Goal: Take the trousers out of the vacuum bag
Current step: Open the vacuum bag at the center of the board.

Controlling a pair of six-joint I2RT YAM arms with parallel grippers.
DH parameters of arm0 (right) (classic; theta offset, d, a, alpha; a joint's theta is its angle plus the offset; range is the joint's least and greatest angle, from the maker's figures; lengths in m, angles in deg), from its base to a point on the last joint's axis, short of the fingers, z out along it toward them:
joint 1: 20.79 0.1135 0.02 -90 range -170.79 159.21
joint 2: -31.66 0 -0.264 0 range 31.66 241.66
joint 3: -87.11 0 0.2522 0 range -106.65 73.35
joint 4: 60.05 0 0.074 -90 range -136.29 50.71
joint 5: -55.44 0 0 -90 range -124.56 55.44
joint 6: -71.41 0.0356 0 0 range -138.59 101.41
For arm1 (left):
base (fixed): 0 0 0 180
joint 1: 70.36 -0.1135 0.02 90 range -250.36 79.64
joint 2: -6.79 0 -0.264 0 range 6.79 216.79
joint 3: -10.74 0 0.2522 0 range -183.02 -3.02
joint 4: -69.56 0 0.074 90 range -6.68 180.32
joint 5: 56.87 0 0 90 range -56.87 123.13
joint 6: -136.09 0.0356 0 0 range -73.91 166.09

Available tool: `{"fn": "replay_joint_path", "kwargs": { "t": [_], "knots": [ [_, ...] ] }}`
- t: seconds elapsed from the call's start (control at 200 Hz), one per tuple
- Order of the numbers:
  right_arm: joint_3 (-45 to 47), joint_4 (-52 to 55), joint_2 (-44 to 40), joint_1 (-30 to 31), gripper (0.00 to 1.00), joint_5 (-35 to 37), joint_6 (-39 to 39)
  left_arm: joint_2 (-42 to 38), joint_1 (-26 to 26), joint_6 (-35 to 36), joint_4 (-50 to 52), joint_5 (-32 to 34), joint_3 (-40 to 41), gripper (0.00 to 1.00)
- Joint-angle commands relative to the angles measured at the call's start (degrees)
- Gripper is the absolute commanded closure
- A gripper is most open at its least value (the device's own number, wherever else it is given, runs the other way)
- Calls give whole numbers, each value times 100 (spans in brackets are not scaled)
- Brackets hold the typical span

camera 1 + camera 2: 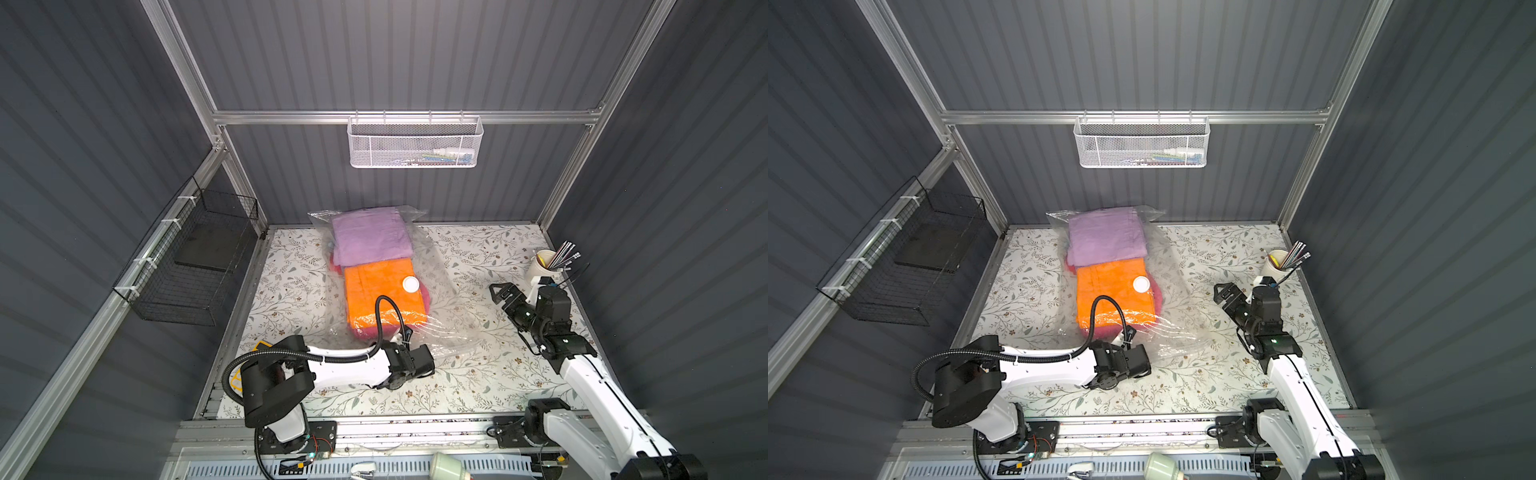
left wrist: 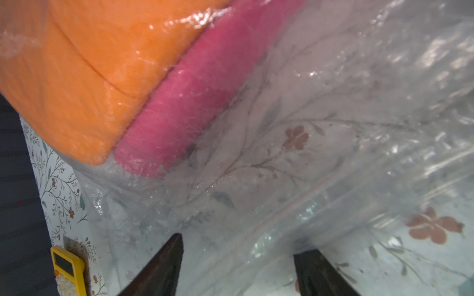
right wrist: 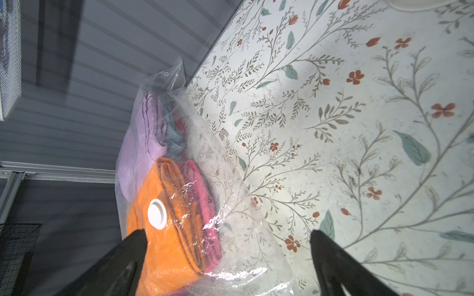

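- The vacuum bag (image 1: 438, 266) lies on the floral table (image 1: 498, 382), reaching its back edge, with folded trousers stacked inside.
- The lilac trousers (image 1: 370, 237) are farthest back. The orange trousers (image 1: 382, 291) are nearer, under the white valve (image 1: 410, 284).
- The hot pink trousers (image 2: 205, 84) lie beneath the orange, and the light blue trousers (image 3: 171, 133) show beneath the lilac.
- The left gripper (image 2: 239, 249) sits low at the bag's near edge, jaws partly apart with clear film between them; no grip is visible.
- The right gripper (image 3: 227, 234) hovers right of the bag, jaws wide and empty.
- A cup of pens (image 1: 540, 270) stands at the far right.
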Motion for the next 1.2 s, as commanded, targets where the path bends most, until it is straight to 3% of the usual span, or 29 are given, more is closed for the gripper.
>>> {"fn": "replay_joint_path", "kwargs": {
  "t": [0.0,0.09,0.25,0.35,0.535,0.645,0.785,1.01,1.08,1.196],
  "knots": [
    [78,59,-69,-34,1,48,20,68,-95,-6,-62,147,-113,46],
    [71,65,-68,-33,1,38,22,63,-105,-2,-40,233,-203,69],
    [53,65,-69,-41,1,31,12,-136,-128,62,-93,315,-320,91],
    [46,65,-69,-42,1,26,29,-363,-127,91,-61,452,-386,97],
    [55,42,-77,-48,1,19,60,-536,-162,95,-330,398,-149,98],
    [50,44,-85,-47,1,-4,62,-281,-166,-84,-472,202,-83,91],
    [58,71,-138,-59,1,24,51,-77,-162,-224,-681,193,34,54],
    [66,82,-157,-87,1,21,35,169,-162,-218,-821,186,43,22],
    [89,83,-160,-91,1,23,48,229,-162,-227,-836,221,65,17],
    [91,90,-174,-112,1,21,39,410,-171,-283,-774,404,-1,19]
  ]
}}
